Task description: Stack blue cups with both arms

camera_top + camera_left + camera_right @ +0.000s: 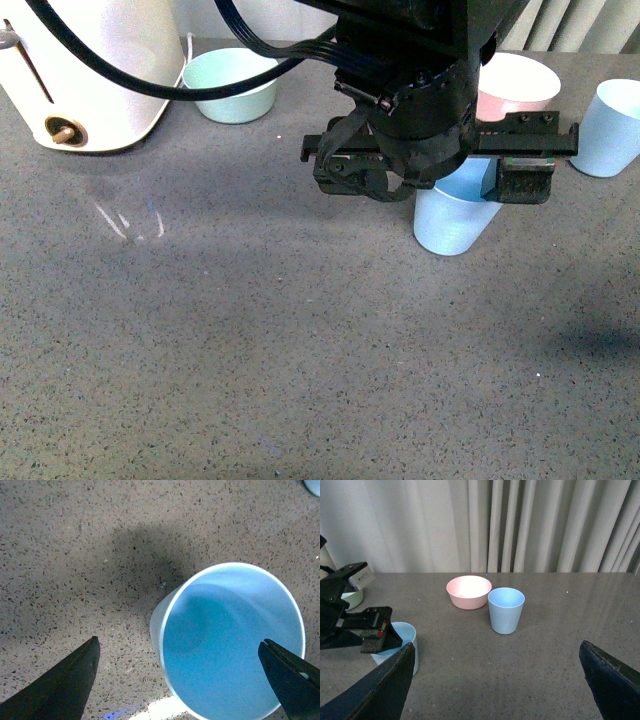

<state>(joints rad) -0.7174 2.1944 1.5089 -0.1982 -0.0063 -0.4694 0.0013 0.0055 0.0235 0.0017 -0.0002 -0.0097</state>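
While spread wide, left gripper [178, 642] just above upright blue cup [230, 640] (other cup [612, 125] well apart)

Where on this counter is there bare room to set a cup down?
The near half of the counter is bare, from in front of the white appliance across to the right edge. The far right is crowded: pink bowl, nearer blue cup under the left claw, other blue cup.

near cup [452, 226] before bowl [528, 82], other cup [612, 128] right
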